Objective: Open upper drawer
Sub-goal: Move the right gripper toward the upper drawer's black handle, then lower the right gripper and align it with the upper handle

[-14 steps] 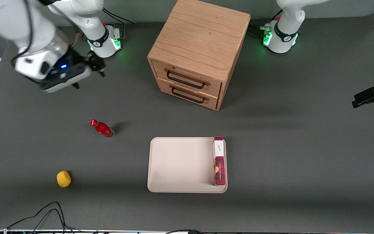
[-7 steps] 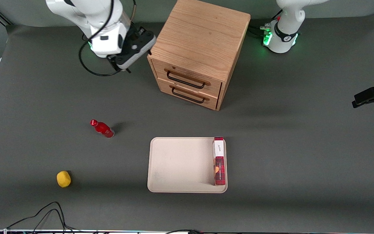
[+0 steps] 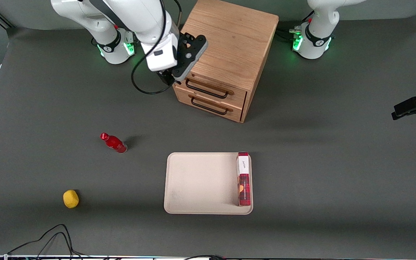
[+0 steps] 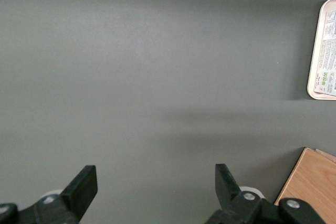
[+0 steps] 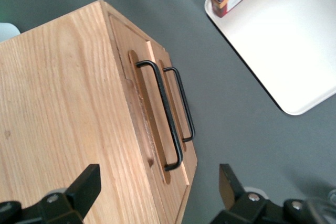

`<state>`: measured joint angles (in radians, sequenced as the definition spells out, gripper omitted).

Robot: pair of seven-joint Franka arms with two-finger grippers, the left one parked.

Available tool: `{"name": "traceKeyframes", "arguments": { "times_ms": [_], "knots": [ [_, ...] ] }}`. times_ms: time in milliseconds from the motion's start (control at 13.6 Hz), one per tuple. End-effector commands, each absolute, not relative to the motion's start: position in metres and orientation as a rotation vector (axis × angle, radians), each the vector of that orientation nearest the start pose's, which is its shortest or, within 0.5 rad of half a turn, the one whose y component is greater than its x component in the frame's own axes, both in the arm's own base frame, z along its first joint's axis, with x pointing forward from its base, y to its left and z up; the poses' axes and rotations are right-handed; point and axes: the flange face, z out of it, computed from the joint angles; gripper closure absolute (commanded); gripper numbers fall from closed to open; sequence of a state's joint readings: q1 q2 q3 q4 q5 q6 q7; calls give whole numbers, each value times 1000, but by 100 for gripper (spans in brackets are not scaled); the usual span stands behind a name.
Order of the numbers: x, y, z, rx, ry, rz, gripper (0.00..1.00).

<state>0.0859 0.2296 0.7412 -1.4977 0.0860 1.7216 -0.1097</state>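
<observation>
moved: gripper (image 3: 167,76) swung from beside the cabinet (image 3: 229,39) to its top front corner at the working arm's end | fingers (image 5: 86,184) spread wide, holding nothing | upper drawer (image 3: 208,83) shut, handle (image 5: 164,116) untouched, above the lower drawer (image 3: 211,104)

We see the cabinet (image 3: 229,39) in light oak, clear grain, matt finish; upper drawer (image 3: 208,85) has the same wood, with a thin black wire handle (image 5: 163,114), slightly glossy metal. Gripper (image 3: 170,77) at the cabinet's top front corner: matt black plastic fingers (image 5: 86,184), spread apart, on a glossy white shell. Table (image 3: 338,173) is matt grey. Tray (image 3: 200,180) is smooth cream plastic, box (image 3: 244,178) printed cardboard, bottle (image 3: 114,143) glossy red.
</observation>
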Motion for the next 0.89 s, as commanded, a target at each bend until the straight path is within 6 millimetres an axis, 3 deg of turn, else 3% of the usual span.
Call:
{"name": "traceKeyframes", "arguments": {
  "times_ms": [0,295,811],
  "knots": [
    [438,451,574,-2479,-1481,20,0],
    [435,451,568,-2451,-1586,31,0],
    [449,442,555,-2469,-1557,59,0]
  ]
}}
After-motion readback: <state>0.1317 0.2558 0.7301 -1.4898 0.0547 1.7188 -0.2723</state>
